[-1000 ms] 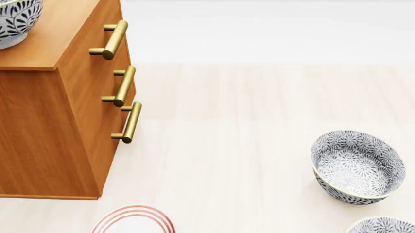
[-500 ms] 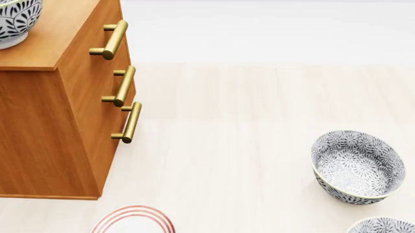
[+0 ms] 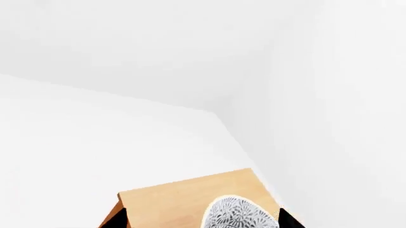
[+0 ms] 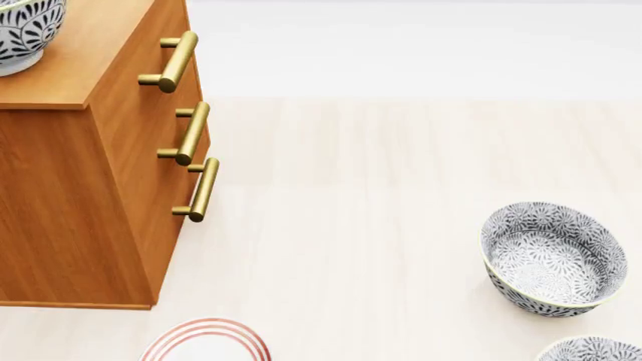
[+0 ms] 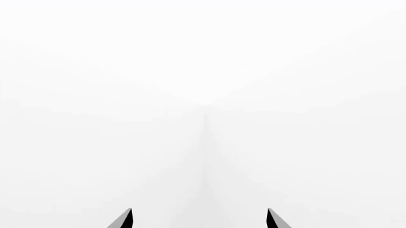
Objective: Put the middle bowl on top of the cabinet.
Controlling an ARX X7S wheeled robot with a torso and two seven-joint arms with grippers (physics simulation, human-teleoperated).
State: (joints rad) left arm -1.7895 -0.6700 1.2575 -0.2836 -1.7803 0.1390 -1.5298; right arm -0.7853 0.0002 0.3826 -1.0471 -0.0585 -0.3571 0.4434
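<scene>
The middle bowl [image 4: 25, 34], white with a dense grey-black floral pattern, stands upright on the flat top of the orange-brown cabinet [image 4: 80, 210] at the head view's upper left edge, partly cut off. The left wrist view looks down on the bowl [image 3: 240, 213] resting on the cabinet top [image 3: 165, 202]. My left gripper [image 3: 200, 221] is open, its dark fingertips [image 3: 115, 220] wide apart on either side of the bowl and not touching it. My right gripper [image 5: 199, 217] is open with nothing between its fingers, facing a white wall. Neither gripper shows in the head view.
Two identical patterned bowls lie on the pale floor at the right, one whole [image 4: 552, 259] and one cut off by the frame's lower edge [image 4: 592, 350]. A red-ringed white plate [image 4: 206, 342] sits in front of the cabinet. Three brass handles [image 4: 176, 62] stick out from the cabinet's front.
</scene>
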